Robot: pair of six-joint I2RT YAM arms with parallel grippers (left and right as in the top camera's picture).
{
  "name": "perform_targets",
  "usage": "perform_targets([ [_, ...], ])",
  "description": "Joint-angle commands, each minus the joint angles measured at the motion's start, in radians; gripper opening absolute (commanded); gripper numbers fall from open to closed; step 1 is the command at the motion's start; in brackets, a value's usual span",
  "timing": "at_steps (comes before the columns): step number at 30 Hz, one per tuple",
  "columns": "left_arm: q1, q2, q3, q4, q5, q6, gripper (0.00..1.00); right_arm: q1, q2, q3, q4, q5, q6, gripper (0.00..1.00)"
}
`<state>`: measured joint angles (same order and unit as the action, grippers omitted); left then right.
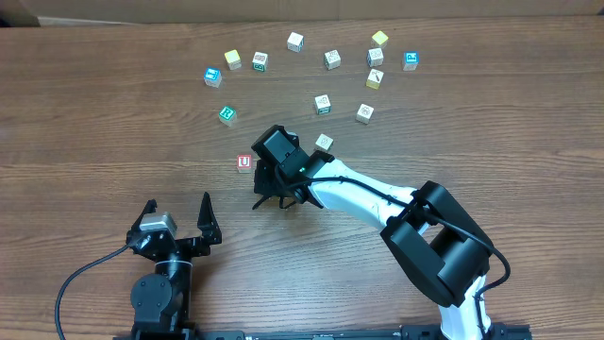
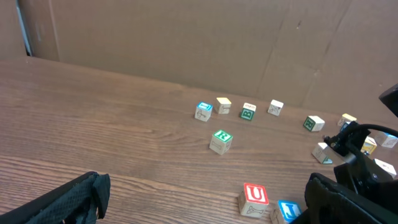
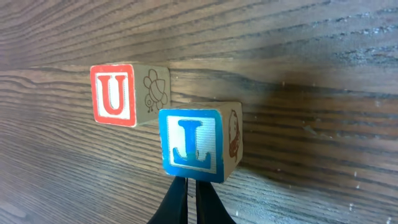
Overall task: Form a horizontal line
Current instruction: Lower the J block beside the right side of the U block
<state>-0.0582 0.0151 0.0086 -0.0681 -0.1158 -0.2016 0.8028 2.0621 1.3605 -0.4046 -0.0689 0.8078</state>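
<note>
Right wrist view: the right gripper (image 3: pixel 189 200) is closed, tips at the blue cube (image 3: pixel 198 142) — just beside the red U cube (image 3: pixel 127 93) on the counter (image 3: pixel 323 74). The left gripper (image 1: pixel 178 202) stands wide open.

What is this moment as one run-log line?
left hand: open | right hand: shut, at blue J cube | red U cube: beside it | green R cube: apart

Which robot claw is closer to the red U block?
Right. The right gripper, shut, is right at the blue J cube, which sits beside the red U cube. The left gripper is open, farther off, nearer the robot's side of the table.
</note>
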Motion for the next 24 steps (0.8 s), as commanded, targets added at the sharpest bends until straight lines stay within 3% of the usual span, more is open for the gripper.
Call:
perform_targets([
  [1,0.006,-0.01,-0.004,0.0,0.008,0.022,0.99,0.0,0.011,-0.006,0.015,0.028,0.003,0.04],
  [16,0.006,-0.01,-0.004,0.0,0.008,0.022,1.0,-0.001,0.011,-0.006,-0.062,0.03,0.004,0.04],
  [24,0.006,-0.01,-0.004,0.0,0.008,0.022,1.0,-0.002,0.011,-0.006,0.0,0.075,0.003,0.05],
])
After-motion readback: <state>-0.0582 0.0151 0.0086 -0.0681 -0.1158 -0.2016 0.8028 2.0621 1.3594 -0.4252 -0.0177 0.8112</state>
